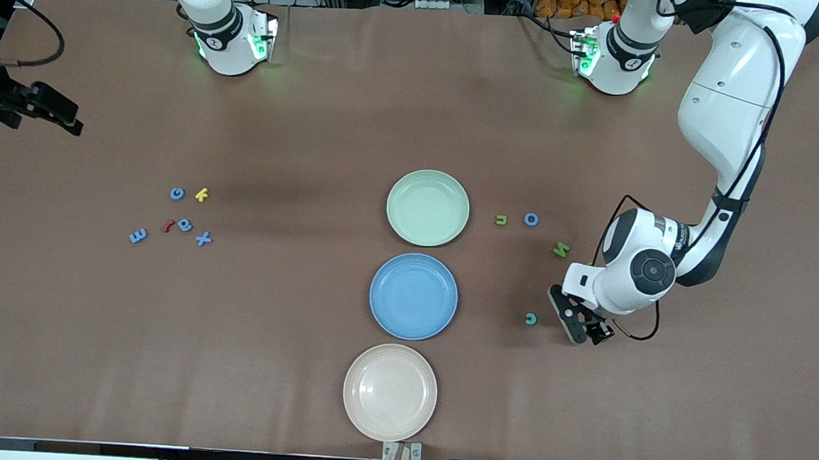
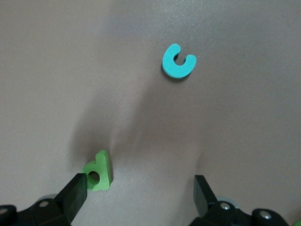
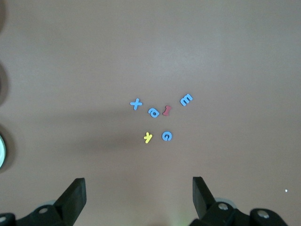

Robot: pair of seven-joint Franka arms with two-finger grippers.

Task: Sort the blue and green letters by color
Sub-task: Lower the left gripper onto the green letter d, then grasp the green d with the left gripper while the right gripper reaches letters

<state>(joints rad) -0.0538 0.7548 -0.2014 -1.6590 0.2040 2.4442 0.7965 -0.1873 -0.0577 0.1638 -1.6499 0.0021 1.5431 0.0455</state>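
Now both the left tool (image 1: 581,326) and right tool (image 3: 138,200) gape wide, each holding nothing.

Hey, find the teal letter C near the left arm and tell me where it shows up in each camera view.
Front view: teal letter C on the table, just beside the left gripper.
Left wrist view: teal letter C ahead of the open fingers.
Right wrist view: not in it.
Shared landmark: the left gripper's black fingers, seen in the front and left wrist views.
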